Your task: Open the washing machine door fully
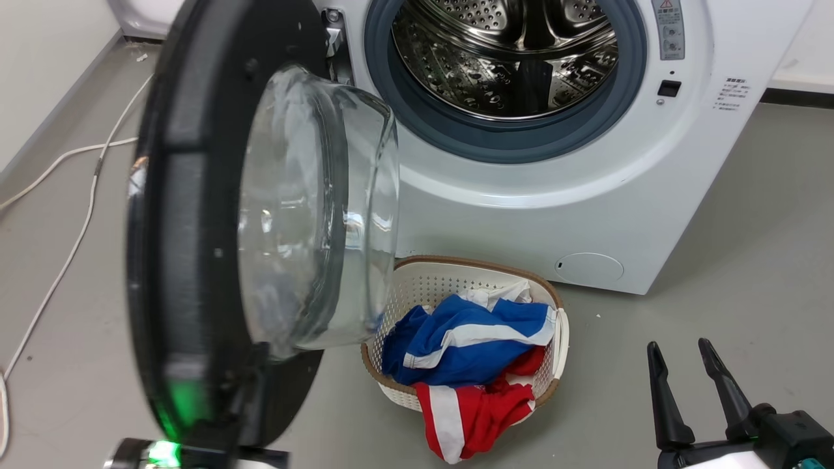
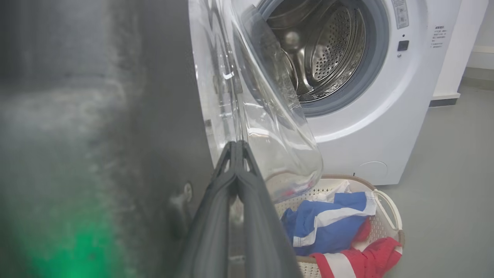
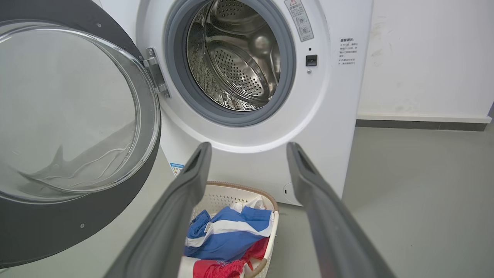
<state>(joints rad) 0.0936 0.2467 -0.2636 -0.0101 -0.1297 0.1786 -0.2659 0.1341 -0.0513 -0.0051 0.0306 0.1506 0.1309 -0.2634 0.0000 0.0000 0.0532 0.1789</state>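
Our left gripper is clenched beside the washing machine door, our right gripper spread; the laundry basket (white) holds blue-and-red clothes.

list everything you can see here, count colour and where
washing machine: 1, white, at back
washing machine door: 1, black frame, clear glass, swung open left
drum: 1, steel, inside machine
gasket: 1, grey, around drum mouth
laundry basket: 1, white, brown rim, floor before machine
clothes: heap, blue, red, white, in basket
cable: white, floor far left
left gripper: 1, dark, shut, at door's inner side
right gripper: 1, dark, open, lower right
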